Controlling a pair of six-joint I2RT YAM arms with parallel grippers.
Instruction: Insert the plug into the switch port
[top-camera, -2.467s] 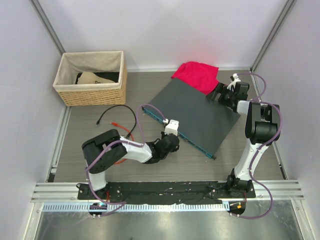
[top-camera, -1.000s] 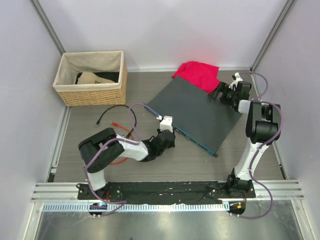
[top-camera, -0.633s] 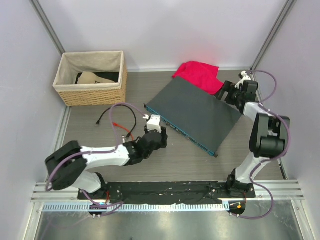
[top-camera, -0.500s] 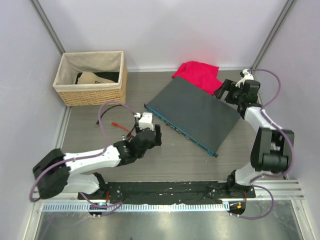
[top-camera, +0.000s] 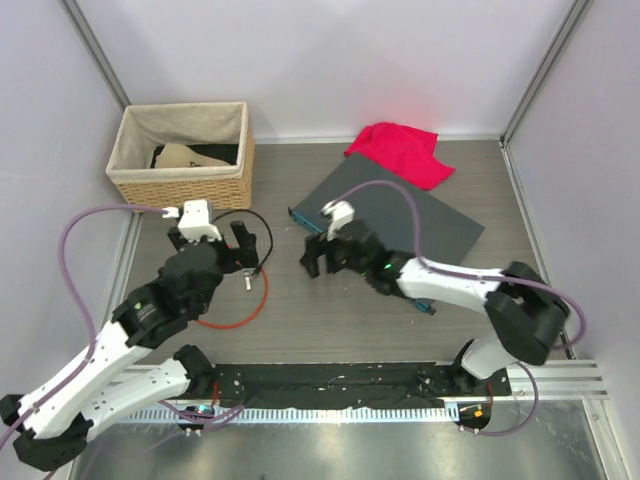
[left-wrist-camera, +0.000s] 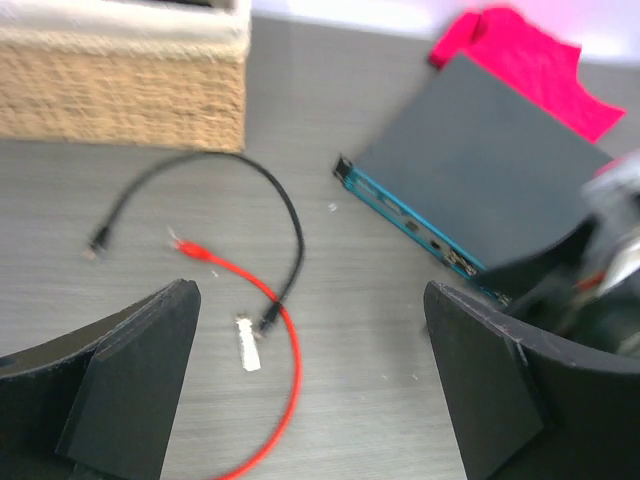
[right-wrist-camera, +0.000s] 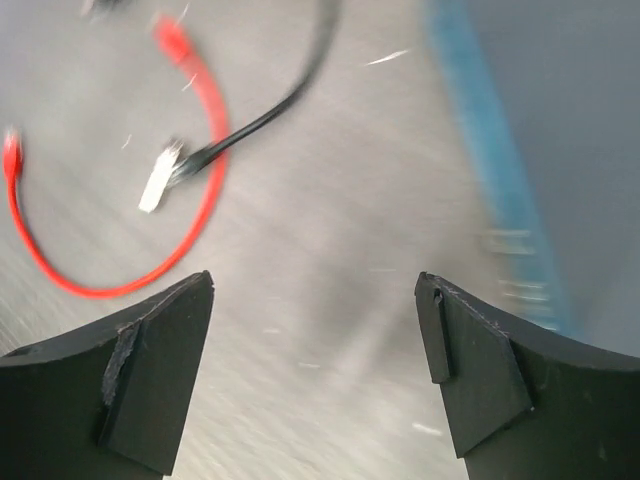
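The switch (top-camera: 440, 232) is a flat dark-grey box; its teal front face (left-wrist-camera: 400, 212) carries a row of small ports (left-wrist-camera: 436, 243). On the table to its left lie a black cable (left-wrist-camera: 292, 220) and a red cable (left-wrist-camera: 285, 400). The black cable's plug (left-wrist-camera: 268, 318) rests on the red cable beside a small white piece (left-wrist-camera: 246, 345). My left gripper (top-camera: 212, 245) hovers open and empty over the cables (top-camera: 258, 225). In front of the teal face (right-wrist-camera: 490, 150), my right gripper (top-camera: 322, 258) is open and empty above bare table. The right wrist view is blurred.
A woven basket (top-camera: 180, 185) with cloth inside stands at the far left. A red cloth (top-camera: 400, 155) lies behind the switch. The red cable's plug (left-wrist-camera: 182, 241) and the black cable's other end (left-wrist-camera: 95, 243) lie loose. Walls close in both sides.
My left arm pulled away from the switch's front face to the left and its jaws opened. My right arm swung from the switch's far right corner to its front-left end.
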